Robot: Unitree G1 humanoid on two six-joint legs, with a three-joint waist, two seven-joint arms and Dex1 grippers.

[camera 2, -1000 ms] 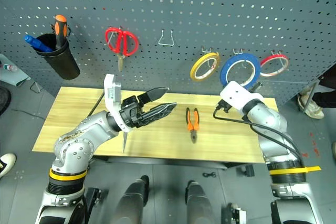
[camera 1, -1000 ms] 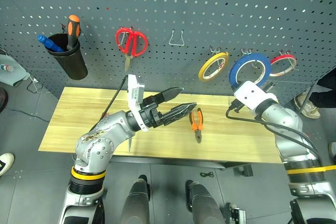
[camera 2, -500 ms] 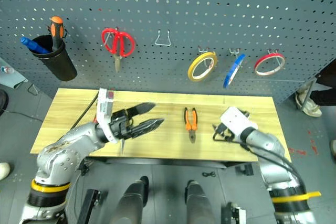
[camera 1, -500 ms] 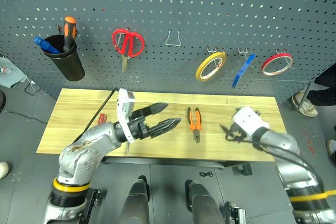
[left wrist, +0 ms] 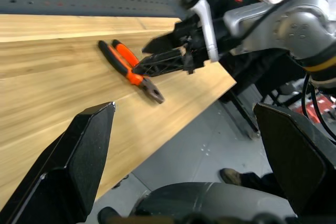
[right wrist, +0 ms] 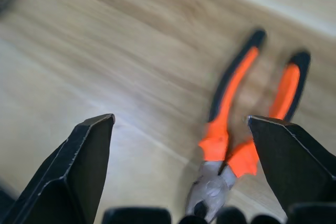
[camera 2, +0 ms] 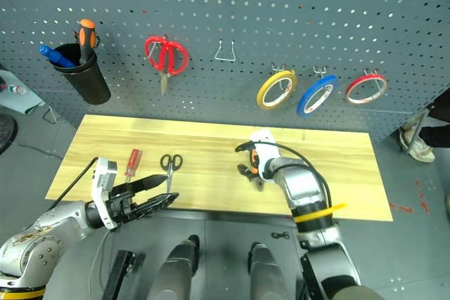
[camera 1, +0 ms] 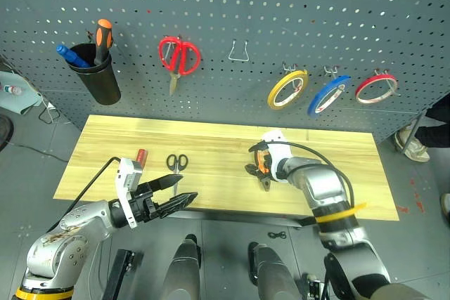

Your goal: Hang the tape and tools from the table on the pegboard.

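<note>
The tape (camera 1: 329, 95), the blue ring, now hangs tilted on its hook on the pegboard (camera 1: 281, 12), between the yellow ring (camera 1: 287, 88) and the red ring (camera 1: 376, 87). A second ago we saw the right gripper (camera 1: 255, 168) up at the board around this ring; half a second ago the ring swung edge-on, free on the hook, and the arm was dropping away. We take the tape step as done. Since then the right gripper has come down over the pliers (camera 1: 264, 166), which lie flat on the table (camera 1: 351, 173) toward its right half, handles pointing to the board, nose to the near edge. Its jaws stand wide, one finger either side of the pliers in the right wrist view, and we see no contact yet; nothing is held. The left gripper (camera 1: 176, 196) has drawn back and down to the near edge of the table, fingers spread, empty. This uncovers the small scissors (camera 1: 176, 164) and the red-handled screwdriver (camera 1: 139, 159), both lying flat on the left half of the table, just beside one another. Our reading: one item of four is hung, the pliers are next, and the two small tools remain for later.
</note>
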